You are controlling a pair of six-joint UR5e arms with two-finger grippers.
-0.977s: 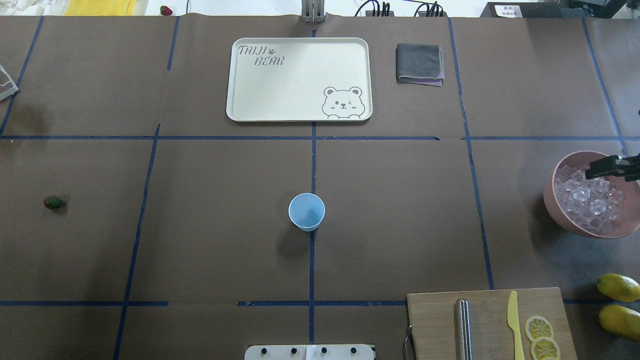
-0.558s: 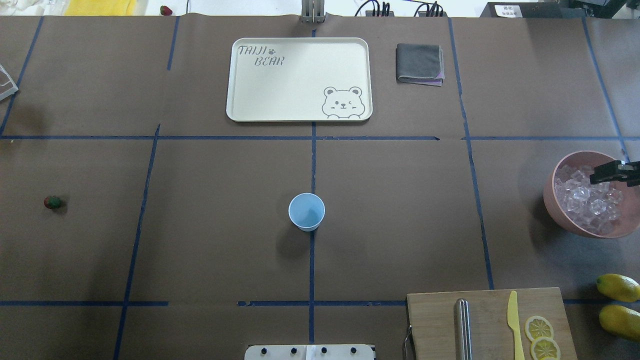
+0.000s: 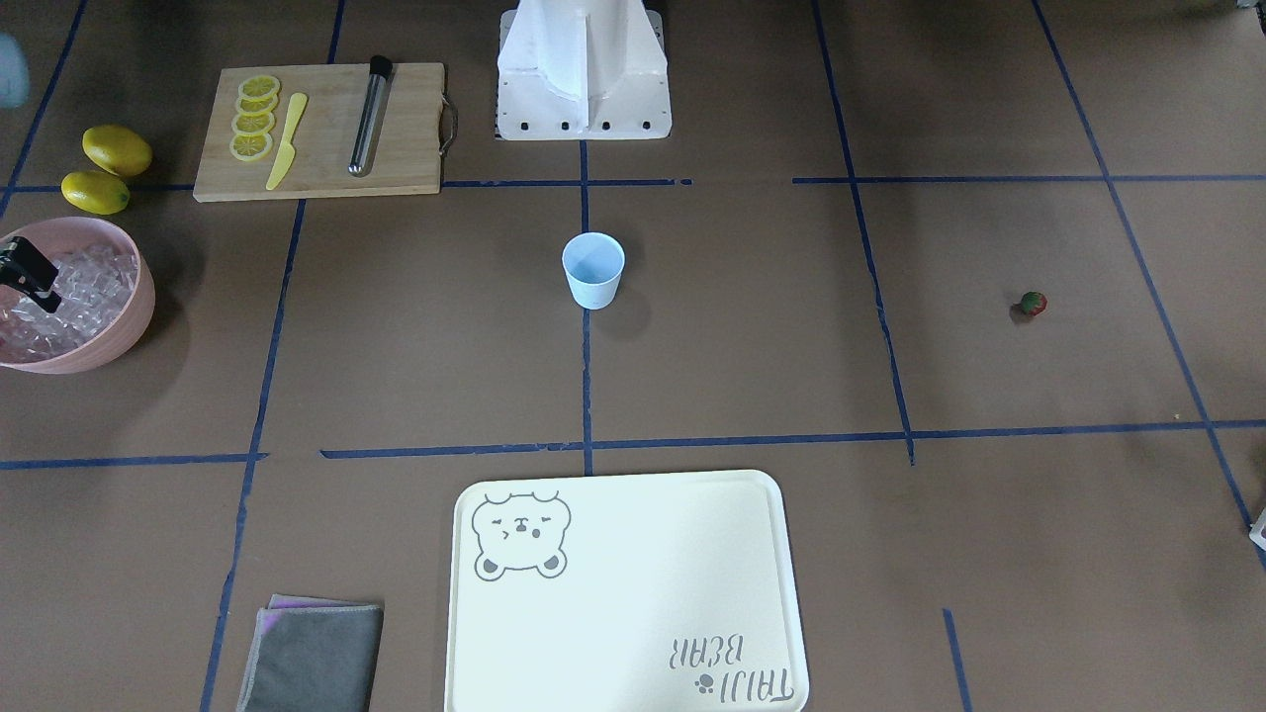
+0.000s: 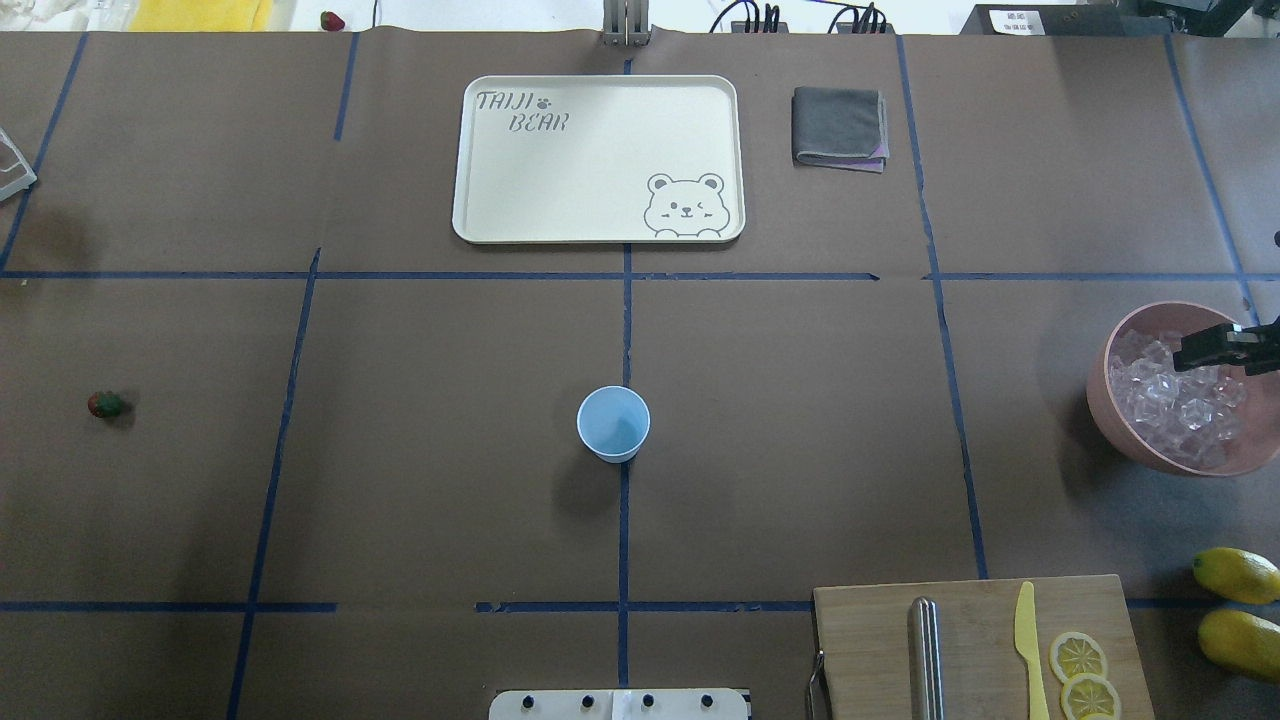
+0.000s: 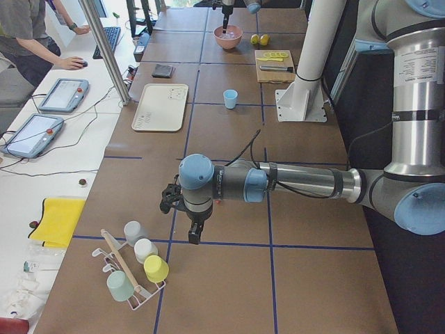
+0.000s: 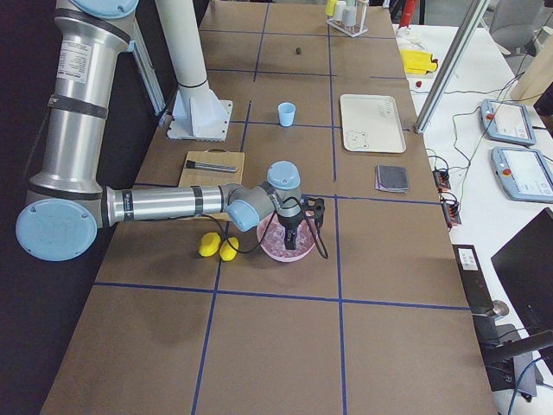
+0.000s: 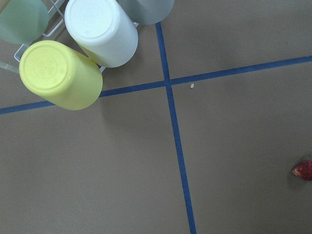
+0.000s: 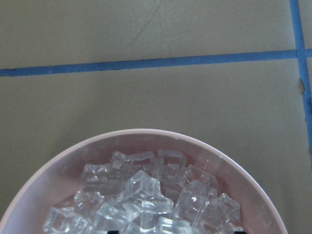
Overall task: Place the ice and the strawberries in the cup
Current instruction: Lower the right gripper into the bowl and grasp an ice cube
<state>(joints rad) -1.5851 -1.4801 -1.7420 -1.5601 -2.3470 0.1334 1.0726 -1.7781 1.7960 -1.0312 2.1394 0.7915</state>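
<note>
The light blue cup (image 4: 613, 422) stands upright and empty at the table's middle; it also shows in the front view (image 3: 593, 269). The clear ice cubes (image 4: 1170, 405) lie heaped in a pink bowl (image 4: 1105, 405) at the right edge. My right gripper (image 4: 1192, 350) hangs just over the ice; the right wrist view shows the ice (image 8: 146, 195) close below and only the fingertips, wide apart, at the bottom edge. The red strawberry (image 4: 106, 404) lies alone at far left and shows in the left wrist view (image 7: 303, 170). My left gripper (image 5: 192, 235) hovers near it; I cannot tell its state.
A cream tray (image 4: 600, 90) and a folded grey cloth (image 4: 838, 128) lie at the far side. A cutting board (image 4: 870, 640) holds a metal rod, yellow knife and lemon slices. Two lemons (image 4: 1238, 575) lie beside it. A rack of upturned cups (image 7: 61, 73) stands near my left gripper.
My right gripper has shifted slightly nearer to me over the ice bowl. The cup and strawberry have not moved.
</note>
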